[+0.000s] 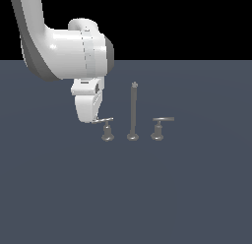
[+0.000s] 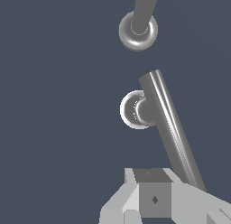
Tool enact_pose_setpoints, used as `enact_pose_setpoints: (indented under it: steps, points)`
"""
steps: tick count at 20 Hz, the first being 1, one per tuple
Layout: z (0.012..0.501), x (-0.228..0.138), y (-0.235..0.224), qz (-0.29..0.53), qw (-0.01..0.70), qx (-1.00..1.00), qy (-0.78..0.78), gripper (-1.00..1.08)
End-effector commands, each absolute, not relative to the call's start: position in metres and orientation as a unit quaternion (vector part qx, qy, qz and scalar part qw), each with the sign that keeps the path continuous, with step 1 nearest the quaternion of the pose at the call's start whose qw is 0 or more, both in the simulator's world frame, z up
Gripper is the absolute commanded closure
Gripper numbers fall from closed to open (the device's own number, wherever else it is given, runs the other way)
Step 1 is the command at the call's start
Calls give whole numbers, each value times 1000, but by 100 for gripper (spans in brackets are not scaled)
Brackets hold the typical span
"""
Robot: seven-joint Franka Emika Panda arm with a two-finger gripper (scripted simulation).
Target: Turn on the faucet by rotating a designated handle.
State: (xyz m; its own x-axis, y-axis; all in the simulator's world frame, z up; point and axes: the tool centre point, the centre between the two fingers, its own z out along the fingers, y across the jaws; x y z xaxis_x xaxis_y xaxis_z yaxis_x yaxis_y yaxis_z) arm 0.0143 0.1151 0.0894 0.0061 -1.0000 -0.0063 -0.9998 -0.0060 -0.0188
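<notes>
The faucet is a small grey-metal set on a dark floor. Its tall thin spout rod (image 1: 133, 110) stands in the middle. The handle (image 1: 107, 129) with the straight, square-ended lever bar (image 2: 169, 128) stands on the exterior view's left. The other handle (image 1: 158, 128) stands on the right. My gripper (image 1: 95, 121) hangs at lever height, just left of the straight handle, its fingertips against the lever's outer end. In the wrist view the gripper (image 2: 153, 196) looks shut with nothing between the fingers, and the lever bar runs alongside it. The handle's rounded base (image 2: 131, 109) and the spout's base (image 2: 137, 31) show beyond.
The dark grey floor (image 1: 187, 189) stretches flat all round the faucet. My white arm (image 1: 64, 46) comes in from the exterior view's upper left. No other objects show.
</notes>
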Motion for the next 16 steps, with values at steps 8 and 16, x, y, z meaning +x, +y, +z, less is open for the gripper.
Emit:
enact_pose_setpoints:
  steps: [8,16]
  points:
    - [89,-24,111,0,0,-711,703,108]
    - [89,-33,97,0,2,-713,701,108]
